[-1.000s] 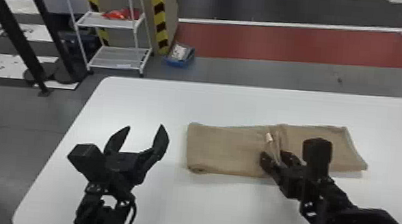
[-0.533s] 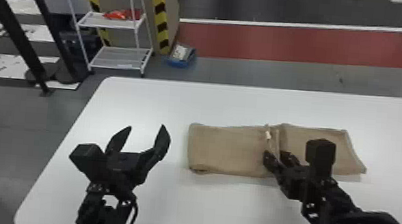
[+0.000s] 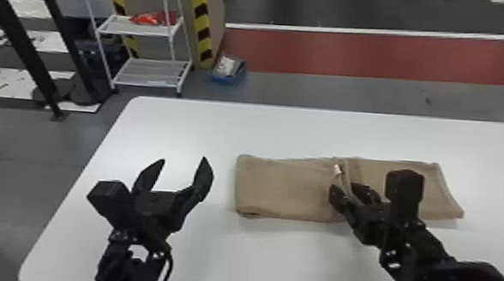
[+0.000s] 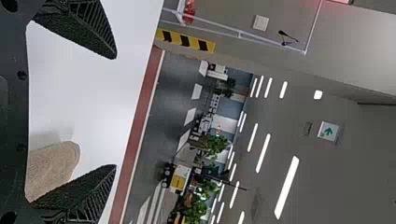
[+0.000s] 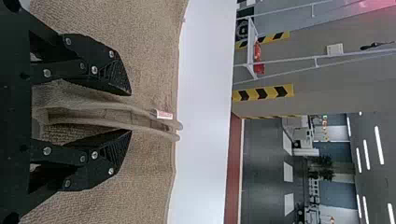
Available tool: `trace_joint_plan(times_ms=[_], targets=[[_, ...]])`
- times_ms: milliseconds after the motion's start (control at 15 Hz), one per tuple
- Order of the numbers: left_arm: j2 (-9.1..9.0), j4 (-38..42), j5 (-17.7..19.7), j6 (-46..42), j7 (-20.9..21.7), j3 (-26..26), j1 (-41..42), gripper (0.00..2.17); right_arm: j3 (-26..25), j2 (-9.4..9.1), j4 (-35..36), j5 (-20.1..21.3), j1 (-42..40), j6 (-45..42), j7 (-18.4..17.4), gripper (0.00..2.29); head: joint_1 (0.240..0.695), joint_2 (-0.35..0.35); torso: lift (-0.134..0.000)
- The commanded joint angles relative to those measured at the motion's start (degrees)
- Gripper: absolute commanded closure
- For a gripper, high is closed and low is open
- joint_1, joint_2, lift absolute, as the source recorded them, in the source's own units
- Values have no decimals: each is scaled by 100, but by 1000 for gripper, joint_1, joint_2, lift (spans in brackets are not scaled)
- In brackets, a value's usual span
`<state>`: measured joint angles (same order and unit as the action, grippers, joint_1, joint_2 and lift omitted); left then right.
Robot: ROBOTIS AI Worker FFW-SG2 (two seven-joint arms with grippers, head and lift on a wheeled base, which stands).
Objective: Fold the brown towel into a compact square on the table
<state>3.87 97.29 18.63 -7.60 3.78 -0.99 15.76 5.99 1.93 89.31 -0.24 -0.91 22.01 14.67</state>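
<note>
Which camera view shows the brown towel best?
The head view: the towel lies there from end to end, though the right gripper covers part of it. The right wrist view gives its weave, raised edges and white tag up close; the left wrist view catches one end.
</note>
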Motion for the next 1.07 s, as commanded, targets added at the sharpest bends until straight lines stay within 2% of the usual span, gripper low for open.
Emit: trace_joint_plan(times_ms=[0, 400, 1000], targets=[[0, -17, 0, 0, 0, 2, -3, 36, 16, 0, -1, 33, 91, 28, 0, 714, 695, 107, -99], [0, -52, 0, 0, 0, -7, -20, 36, 51, -9, -89, 165, 319, 362, -8, 731, 695, 107, -99], [0, -87, 0, 0, 26, -7, -29, 36, 51, -9, -115, 165, 319, 379, -8, 731, 695, 104, -99]])
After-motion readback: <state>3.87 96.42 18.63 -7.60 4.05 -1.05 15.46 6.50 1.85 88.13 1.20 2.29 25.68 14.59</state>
